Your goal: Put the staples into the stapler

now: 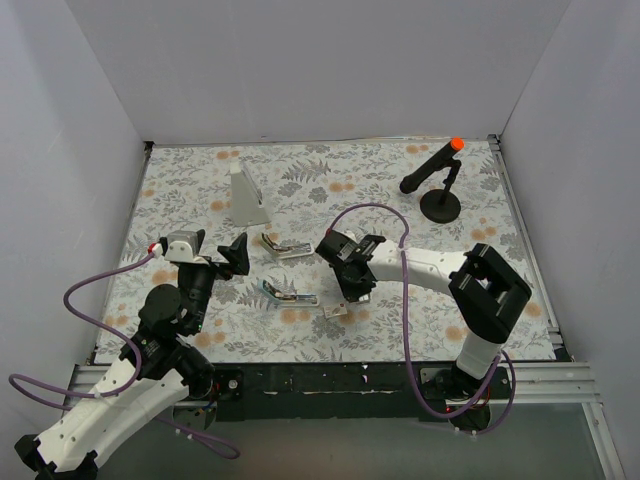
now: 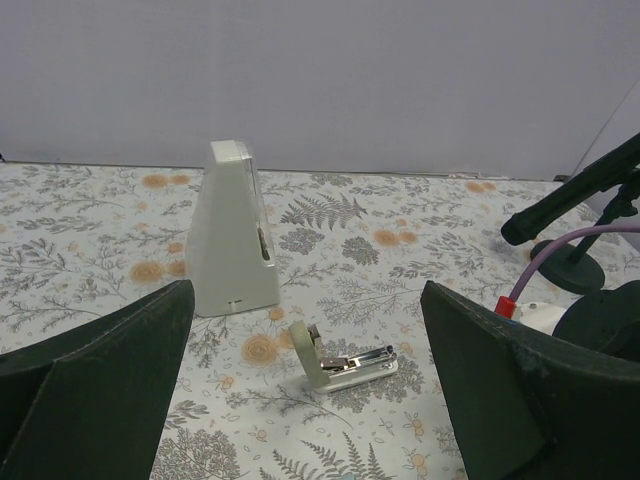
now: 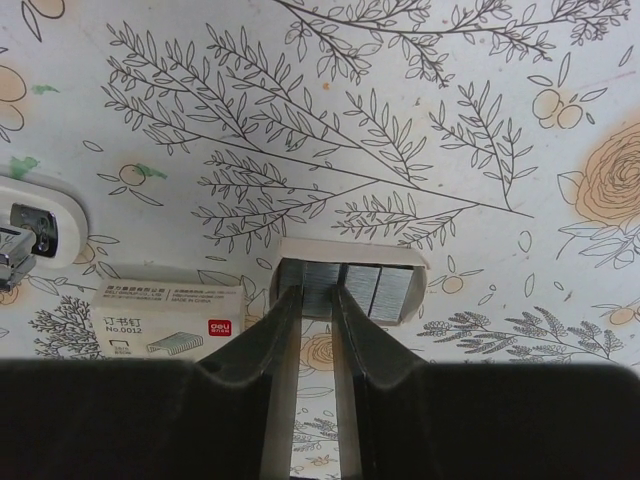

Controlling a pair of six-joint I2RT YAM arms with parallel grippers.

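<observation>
The staples tray (image 3: 345,288) lies on the floral mat with several silvery strips in it. The whitish staples packet (image 3: 170,315) lies just left of it. My right gripper (image 3: 318,292) is tipped down over the tray, its fingers slightly open about one strip. In the top view the right gripper (image 1: 349,287) hangs over a small whitish piece of the staples (image 1: 335,312). An opened stapler (image 2: 345,365) lies ahead of my left gripper (image 2: 305,400), which is wide open and empty. The top view shows it too (image 1: 285,247). A second stapler-like bar (image 1: 288,293) lies nearer.
A tall grey-white wedge (image 2: 232,230) stands behind the stapler, also in the top view (image 1: 248,195). A black stand with an orange tip (image 1: 435,180) is at the back right. White walls close in the mat (image 1: 500,250) on three sides.
</observation>
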